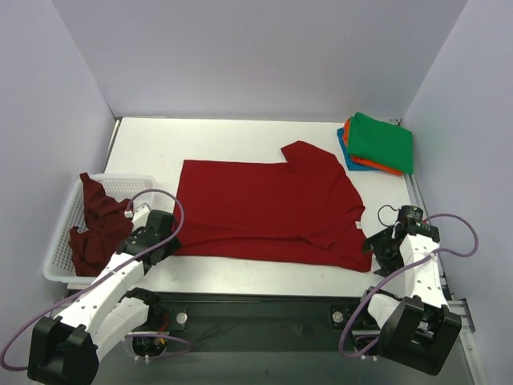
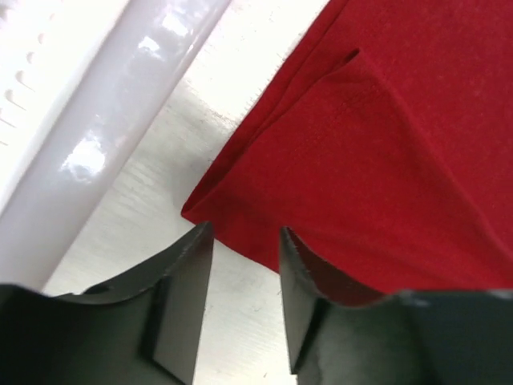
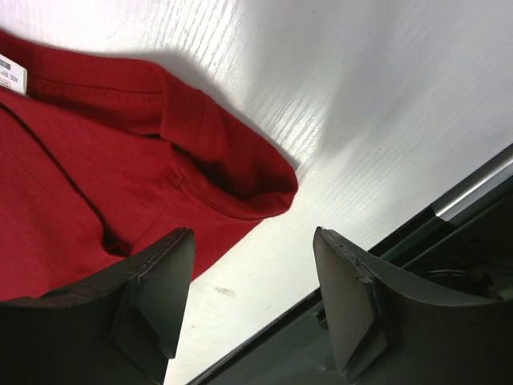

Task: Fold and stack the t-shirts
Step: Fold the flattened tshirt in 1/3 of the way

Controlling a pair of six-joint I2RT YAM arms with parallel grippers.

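A bright red t-shirt (image 1: 268, 208) lies spread flat on the white table, partly folded. My left gripper (image 1: 166, 241) is open and empty at its near left corner (image 2: 232, 216), the cloth edge just ahead of the fingers. My right gripper (image 1: 375, 249) is open and empty at the shirt's near right corner (image 3: 240, 184), where the hem curls up. A darker maroon t-shirt (image 1: 96, 220) hangs crumpled in the white basket (image 1: 60, 241). Folded green (image 1: 381, 142), orange (image 1: 370, 164) and blue (image 1: 345, 150) t-shirts are stacked at the back right.
The basket's rim (image 2: 104, 136) runs close beside my left gripper. The table's near edge and a dark rail (image 3: 465, 208) lie just behind my right gripper. Grey walls enclose the table on three sides.
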